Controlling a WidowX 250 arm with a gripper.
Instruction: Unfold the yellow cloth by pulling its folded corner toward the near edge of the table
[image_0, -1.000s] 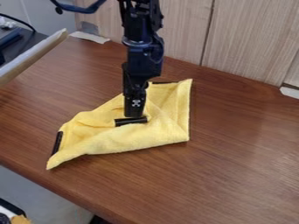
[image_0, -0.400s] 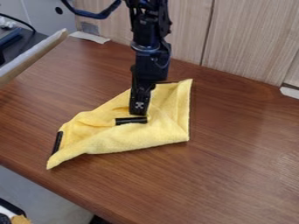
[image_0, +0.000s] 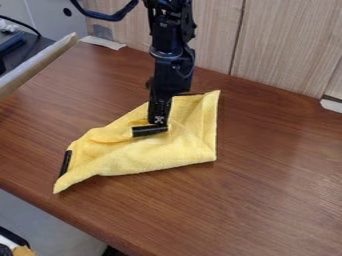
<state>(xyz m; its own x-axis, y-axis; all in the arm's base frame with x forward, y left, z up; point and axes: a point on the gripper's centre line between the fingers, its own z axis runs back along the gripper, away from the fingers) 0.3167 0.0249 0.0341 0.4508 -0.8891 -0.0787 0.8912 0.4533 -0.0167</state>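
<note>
Camera view has my gripper (image_0: 158, 121) hanging over the yellow cloth (image_0: 180, 145), which lies creased and partly folded on the wooden surface (image_0: 267, 185). My tip is at the right end of a short black strip (image_0: 148, 131) on the cloth. Whether I am open or closed, I cannot tell. A bite on only the strip's end could slip off; pressing low while dragging sideways could bunch the folds.
</note>
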